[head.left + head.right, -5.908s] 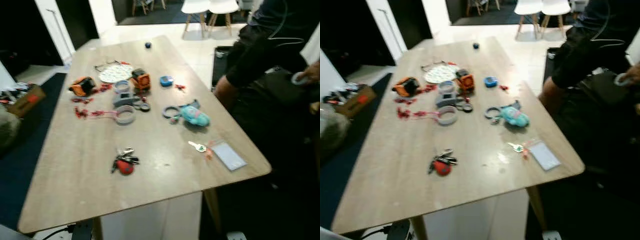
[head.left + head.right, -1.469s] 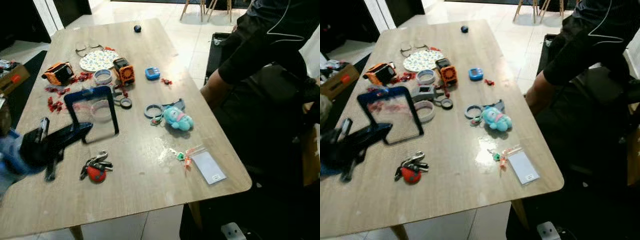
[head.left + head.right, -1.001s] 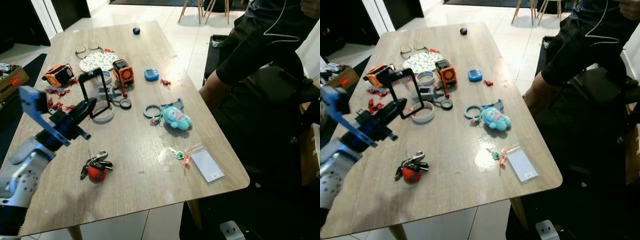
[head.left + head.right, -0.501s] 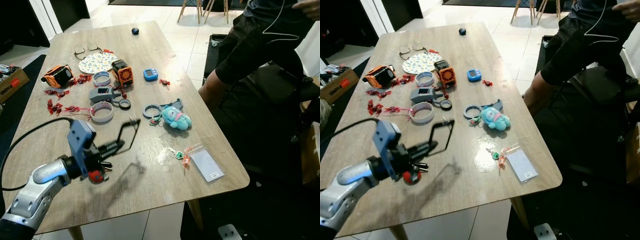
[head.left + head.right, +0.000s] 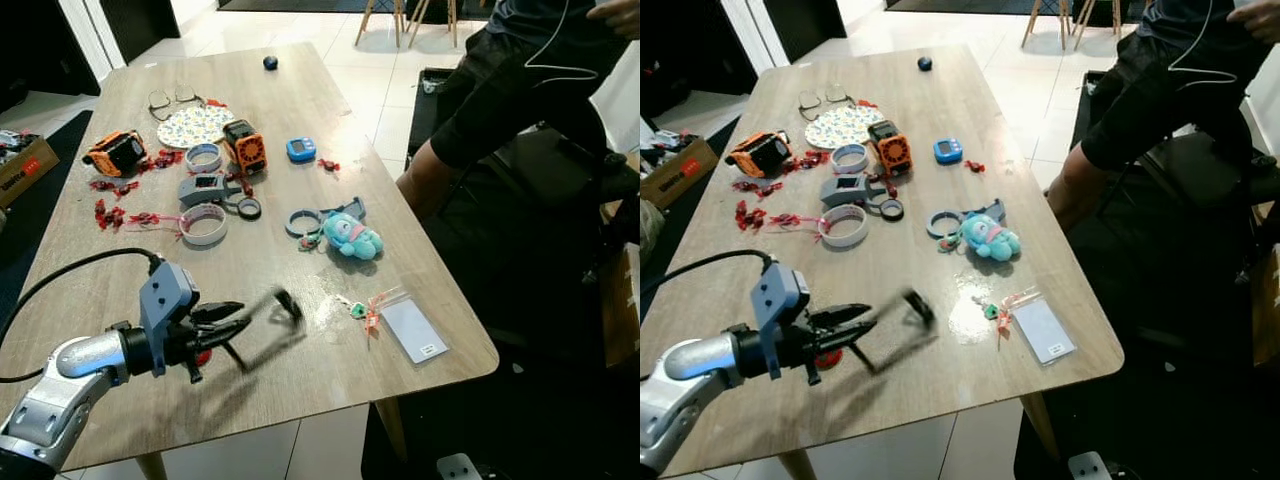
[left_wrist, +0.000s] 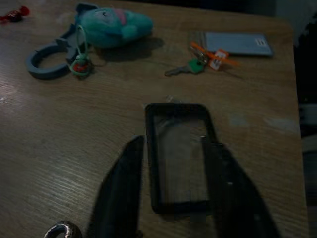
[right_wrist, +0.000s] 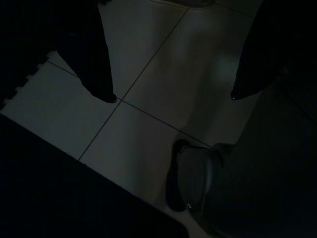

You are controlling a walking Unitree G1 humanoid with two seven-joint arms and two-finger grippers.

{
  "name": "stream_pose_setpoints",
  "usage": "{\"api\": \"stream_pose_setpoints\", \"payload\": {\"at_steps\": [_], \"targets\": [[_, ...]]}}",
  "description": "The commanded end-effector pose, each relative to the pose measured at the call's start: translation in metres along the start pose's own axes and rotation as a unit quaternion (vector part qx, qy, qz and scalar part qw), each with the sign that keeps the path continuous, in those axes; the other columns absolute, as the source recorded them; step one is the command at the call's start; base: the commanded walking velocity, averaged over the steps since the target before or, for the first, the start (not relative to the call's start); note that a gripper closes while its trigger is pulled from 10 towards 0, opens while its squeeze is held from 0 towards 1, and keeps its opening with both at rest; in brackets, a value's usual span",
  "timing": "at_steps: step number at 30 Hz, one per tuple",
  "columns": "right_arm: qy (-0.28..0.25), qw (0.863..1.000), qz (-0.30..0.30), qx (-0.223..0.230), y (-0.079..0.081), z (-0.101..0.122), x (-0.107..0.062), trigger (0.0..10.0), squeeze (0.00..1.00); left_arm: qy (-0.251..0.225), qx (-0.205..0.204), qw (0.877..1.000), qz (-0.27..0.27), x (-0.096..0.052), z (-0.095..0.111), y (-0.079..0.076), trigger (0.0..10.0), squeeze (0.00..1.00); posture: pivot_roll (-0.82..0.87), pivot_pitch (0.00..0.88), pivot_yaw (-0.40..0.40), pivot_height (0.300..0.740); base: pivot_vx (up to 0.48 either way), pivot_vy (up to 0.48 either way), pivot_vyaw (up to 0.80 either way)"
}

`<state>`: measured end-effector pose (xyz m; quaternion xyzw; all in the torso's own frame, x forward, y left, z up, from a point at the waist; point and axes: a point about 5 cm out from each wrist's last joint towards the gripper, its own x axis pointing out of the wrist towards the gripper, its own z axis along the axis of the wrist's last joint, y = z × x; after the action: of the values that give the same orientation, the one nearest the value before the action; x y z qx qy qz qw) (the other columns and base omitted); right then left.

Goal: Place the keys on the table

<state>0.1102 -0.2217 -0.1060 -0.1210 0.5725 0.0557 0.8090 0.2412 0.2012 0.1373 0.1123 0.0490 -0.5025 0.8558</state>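
The bunch of keys with a red fob (image 5: 826, 358) lies on the wooden table (image 5: 300, 100) near its front left. My left gripper (image 5: 262, 325) hovers low just over it, hiding most of the bunch, and points toward the table's right side. Its two fingers (image 6: 124, 183) stand apart and open. A thin black rectangular loop (image 6: 178, 153) shows between them, and a metal key ring (image 6: 59, 229) peeks out below. My right gripper (image 7: 173, 96) hangs open over the tiled floor.
A green-headed key (image 5: 355, 309) and a clear card sleeve (image 5: 415, 331) lie ahead of the left gripper. A teal plush keychain (image 5: 350, 236), tape rolls (image 5: 205, 224), orange gadgets and glasses fill the far half. A person in dark clothes (image 5: 520, 110) sits at the right edge.
My left arm has swung in from the left and come down low over the keys. The bunch of keys has stayed where it lay. The camera has moved closer.
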Motion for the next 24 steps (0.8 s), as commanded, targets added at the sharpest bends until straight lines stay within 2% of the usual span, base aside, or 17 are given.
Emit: {"api": "stream_pose_setpoints", "payload": {"at_steps": [1, 9, 12, 13, 14, 15, 16, 17, 18, 19, 21, 22, 23, 24], "targets": [[0.005, 1.000, 0.013, -0.001, 0.010, -0.004, 0.001, 10.0, 0.00, 0.023, 0.015, 0.999, -0.019, -0.004, 0.000, -0.003, 10.0, 1.00, -0.04, 0.082, 0.068, 0.740, 0.000, 0.000, 0.00], [0.005, 1.000, 0.013, -0.004, 0.008, -0.003, 0.001, 10.0, 0.00, 0.019, 0.037, 0.999, -0.024, -0.005, 0.006, -0.002, 10.0, 1.00, -0.04, 0.080, 0.066, 0.740, 0.000, 0.000, 0.00], [0.005, 1.000, 0.011, -0.007, 0.004, -0.003, 0.000, 10.0, 0.00, -0.018, 0.046, 0.998, 0.035, -0.006, 0.020, 0.015, 10.0, 0.98, -0.04, 0.075, 0.065, 0.740, 0.000, 0.000, 0.00], [0.005, 1.000, 0.011, -0.007, 0.004, -0.003, 0.000, 10.0, 0.00, -0.018, 0.046, 0.998, 0.035, -0.006, 0.020, 0.015, 10.0, 0.98, -0.04, 0.075, 0.065, 0.740, 0.000, 0.000, 0.00], [0.005, 1.000, 0.011, -0.007, 0.003, -0.003, 0.000, 10.0, 0.00, -0.025, 0.045, 0.998, 0.046, -0.009, 0.022, 0.020, 10.0, 0.92, -0.04, 0.075, 0.065, 0.740, 0.000, 0.000, 0.00], [0.005, 1.000, 0.010, -0.008, 0.002, -0.004, 0.000, 10.0, 0.00, -0.027, 0.045, 0.997, 0.050, -0.010, 0.022, 0.022, 10.0, 0.63, -0.04, 0.075, 0.065, 0.740, 0.000, 0.000, 0.00], [0.006, 1.000, 0.009, -0.008, 0.000, -0.004, -0.001, 10.0, 0.00, -0.033, 0.030, 0.998, 0.052, -0.015, 0.021, 0.025, 10.0, 0.40, -0.04, 0.075, 0.065, 0.740, 0.000, 0.000, 0.00], [0.006, 1.000, 0.009, -0.008, 0.000, -0.004, -0.001, 10.0, 0.00, -0.033, 0.030, 0.998, 0.052, -0.015, 0.021, 0.025, 10.0, 0.40, -0.04, 0.075, 0.065, 0.740, 0.000, 0.000, 0.00], [0.006, 1.000, 0.008, -0.009, -0.002, -0.005, -0.001, 10.0, 0.00, -0.024, 0.024, 0.999, 0.039, -0.022, 0.017, 0.024, 10.0, 0.32, -0.04, 0.067, 0.063, 0.740, 0.000, 0.000, 0.00], [0.007, 1.000, 0.007, -0.010, -0.005, -0.006, -0.002, 10.0, 0.00, -0.011, 0.004, 1.000, 0.014, -0.031, 0.011, 0.020, 10.0, 0.00, -0.04, 0.067, 0.063, 0.740, 0.000, 0.000, 0.00], [0.008, 1.000, 0.006, -0.011, -0.008, -0.007, -0.002, 10.0, 0.00, 0.010, -0.030, 0.999, -0.031, -0.045, 0.002, 0.012, 10.0, 0.00, -0.04, 0.065, 0.063, 0.740, 0.000, 0.000, 0.00], [0.008, 1.000, 0.006, -0.011, -0.008, -0.007, -0.002, 10.0, 0.00, 0.010, -0.030, 0.999, -0.031, -0.045, 0.002, 0.012, 10.0, 0.00, -0.04, 0.065, 0.063, 0.740, 0.000, 0.000, 0.00], [0.008, 1.000, 0.005, -0.012, -0.008, -0.008, -0.002, 10.0, 0.00, 0.029, -0.080, 0.992, -0.097, -0.063, -0.007, -0.003, 10.0, 0.00, -0.04, 0.064, 0.063, 0.740, 0.000, 0.000, 0.00], [0.008, 1.000, 0.005, -0.012, -0.008, -0.008, -0.002, 10.0, 0.00, 0.029, -0.080, 0.992, -0.097, -0.063, -0.007, -0.003, 10.0, 0.00, -0.04, 0.064, 0.063, 0.740, 0.000, 0.000, 0.00]]}}
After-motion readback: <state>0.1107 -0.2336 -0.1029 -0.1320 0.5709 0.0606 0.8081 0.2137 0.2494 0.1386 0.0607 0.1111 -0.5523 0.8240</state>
